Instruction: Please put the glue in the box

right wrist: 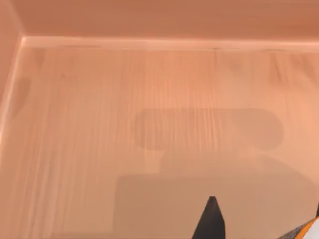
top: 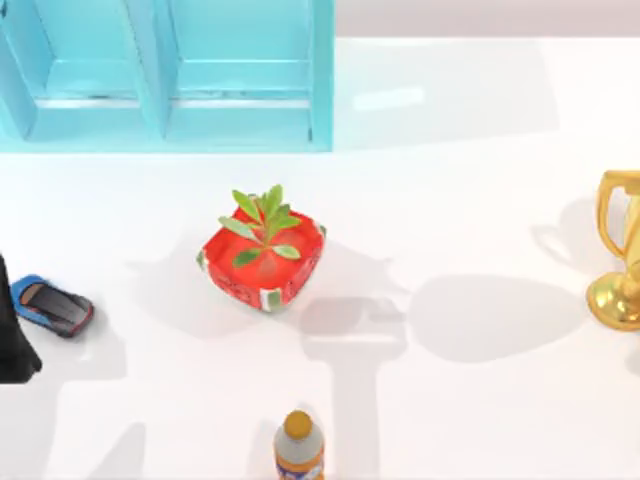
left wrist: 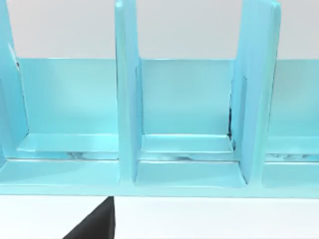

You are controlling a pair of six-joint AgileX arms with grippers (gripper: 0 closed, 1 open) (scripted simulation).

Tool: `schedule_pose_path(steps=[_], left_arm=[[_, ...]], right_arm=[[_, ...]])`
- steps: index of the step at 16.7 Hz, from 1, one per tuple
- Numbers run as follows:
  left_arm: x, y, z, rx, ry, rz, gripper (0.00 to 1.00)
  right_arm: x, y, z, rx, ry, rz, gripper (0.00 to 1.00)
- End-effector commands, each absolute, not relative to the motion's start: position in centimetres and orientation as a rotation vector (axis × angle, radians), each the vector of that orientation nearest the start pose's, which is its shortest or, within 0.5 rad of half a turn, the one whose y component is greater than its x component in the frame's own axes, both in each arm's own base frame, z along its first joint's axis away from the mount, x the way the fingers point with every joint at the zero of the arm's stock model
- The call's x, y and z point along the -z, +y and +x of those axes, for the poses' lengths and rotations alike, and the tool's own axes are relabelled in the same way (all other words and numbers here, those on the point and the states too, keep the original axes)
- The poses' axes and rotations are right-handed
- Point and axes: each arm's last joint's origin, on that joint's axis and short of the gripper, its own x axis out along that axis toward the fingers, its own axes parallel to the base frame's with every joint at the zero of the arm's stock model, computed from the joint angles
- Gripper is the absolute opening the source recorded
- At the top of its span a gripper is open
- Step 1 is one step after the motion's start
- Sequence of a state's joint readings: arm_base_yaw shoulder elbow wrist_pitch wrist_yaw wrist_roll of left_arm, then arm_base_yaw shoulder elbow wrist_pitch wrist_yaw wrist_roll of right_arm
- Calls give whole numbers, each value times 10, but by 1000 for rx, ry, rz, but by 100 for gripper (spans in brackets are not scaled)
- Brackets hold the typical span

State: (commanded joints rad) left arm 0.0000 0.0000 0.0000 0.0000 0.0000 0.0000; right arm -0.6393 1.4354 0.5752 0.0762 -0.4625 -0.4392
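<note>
The box (right wrist: 149,99) appears in the right wrist view as a pale wooden floor with low walls along two sides. My right gripper (right wrist: 214,226) hangs over that floor, and its shadow falls on the wood. Beside it, at the picture's corner, is a sliver of white and orange (right wrist: 311,230) that may be the glue; too little of it shows to be sure. My left arm (top: 12,335) is parked at the table's left edge, and its gripper (left wrist: 94,226) faces the blue shelf.
A blue shelf unit (top: 170,80) with upright dividers stands at the back left. A red planter (top: 262,262) with a green plant sits mid-table. A toy car (top: 52,306) lies at the left, a gold trophy (top: 620,255) at the right, and an orange-capped bottle (top: 299,448) at the front.
</note>
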Motion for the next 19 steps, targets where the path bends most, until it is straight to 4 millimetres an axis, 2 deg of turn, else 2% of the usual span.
schedule_pose_path(steps=[13,19], left_arm=[[-160,-1,106,0,0,0,100],[-160,-1,106,0,0,0,100]], right_arm=[[-147,-145,219,10,687,-18,98],[-147,-145,219,10,687,-18,100]])
